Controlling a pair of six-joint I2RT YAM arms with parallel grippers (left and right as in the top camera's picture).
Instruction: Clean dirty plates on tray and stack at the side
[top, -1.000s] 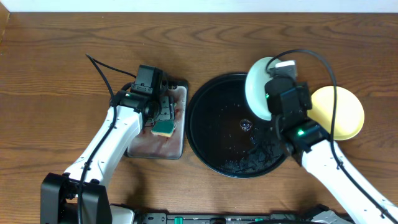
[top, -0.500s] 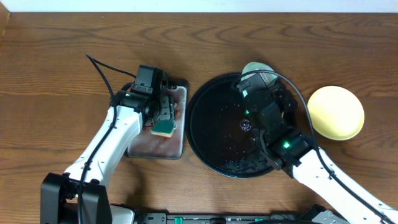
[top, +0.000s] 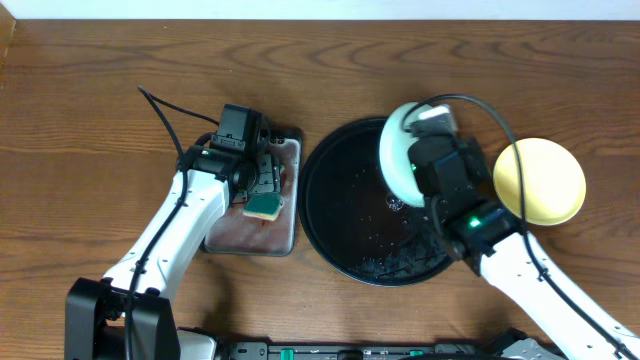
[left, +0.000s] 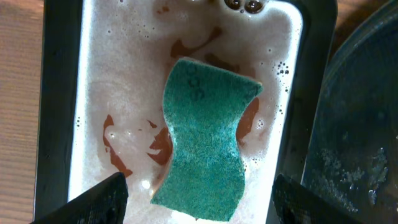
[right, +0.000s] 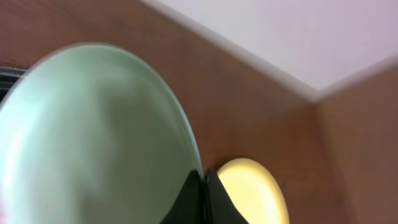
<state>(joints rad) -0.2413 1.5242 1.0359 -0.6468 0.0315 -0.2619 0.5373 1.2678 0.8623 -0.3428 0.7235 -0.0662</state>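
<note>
A robot test bench that is standing in for a kitchen sink.

A left arm (top: 170, 235) and a right arm (top: 540, 280), both white, are trailing black cables (top: 165, 110) over a wood-grain table (top: 90, 90) that is sitting against a plain white wall (right: 298, 31). A green sponge (left: 205, 137) is lying in a metal pan (left: 93, 74) of foamy, red-stained water beside a wet black tray (top: 350, 200). A mint plate (top: 395, 150) and a yellow plate (top: 545, 180) are serving as the washing-up.
</note>
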